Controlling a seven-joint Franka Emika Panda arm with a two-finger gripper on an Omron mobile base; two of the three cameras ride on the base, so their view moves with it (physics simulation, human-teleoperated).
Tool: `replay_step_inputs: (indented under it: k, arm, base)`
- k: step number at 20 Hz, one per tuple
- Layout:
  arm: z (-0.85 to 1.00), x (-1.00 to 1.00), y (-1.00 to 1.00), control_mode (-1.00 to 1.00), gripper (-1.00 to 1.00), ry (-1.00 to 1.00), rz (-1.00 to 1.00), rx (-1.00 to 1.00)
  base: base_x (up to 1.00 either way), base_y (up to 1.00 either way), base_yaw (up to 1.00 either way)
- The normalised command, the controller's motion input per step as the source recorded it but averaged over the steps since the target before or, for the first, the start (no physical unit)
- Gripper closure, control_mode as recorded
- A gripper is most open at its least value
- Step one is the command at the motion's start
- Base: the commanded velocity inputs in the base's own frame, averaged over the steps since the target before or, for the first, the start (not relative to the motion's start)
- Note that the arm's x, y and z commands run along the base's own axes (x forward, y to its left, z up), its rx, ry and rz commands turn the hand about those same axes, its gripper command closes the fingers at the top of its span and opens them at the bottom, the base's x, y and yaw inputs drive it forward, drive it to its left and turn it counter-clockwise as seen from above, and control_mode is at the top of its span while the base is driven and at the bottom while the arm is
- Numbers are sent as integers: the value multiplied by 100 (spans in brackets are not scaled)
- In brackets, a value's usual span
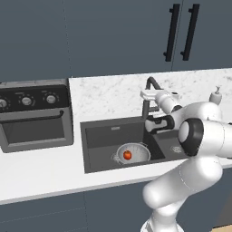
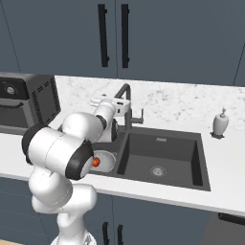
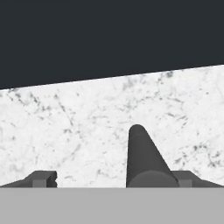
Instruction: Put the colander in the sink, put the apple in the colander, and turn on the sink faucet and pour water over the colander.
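The claw (image 3: pixel 113 179) stands wide open with nothing between its tips, up at the sink faucet (image 1: pixel 149 97), whose dark spout rises close in front of the hand camera. Left of it, the colander (image 1: pixel 132 153) sits in the sink's (image 1: pixel 97 136) left basin with the apple (image 1: pixel 127 155) inside. The faucet looks rigid, smooth metal, likely slippery; its small side lever seems the place to push. Its long axis runs upright, and the spout curves over at the top.
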Motion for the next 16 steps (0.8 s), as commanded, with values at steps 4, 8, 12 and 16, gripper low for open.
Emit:
replay_step_inputs:
  k: [4, 8, 12, 16]
  arm:
    - [9, 0, 31, -100, -100, -4, -6, -1]
    - [9, 0, 31, -100, -100, -4, -7, -1]
    - [7, 0, 35, -100, -100, -2, -7, -2]
    - [6, 0, 30, -100, -100, -2, -6, -1]
  base:
    - [0, 0, 0]
    - [0, 0, 0]
    - [0, 0, 0]
    - [0, 0, 0]
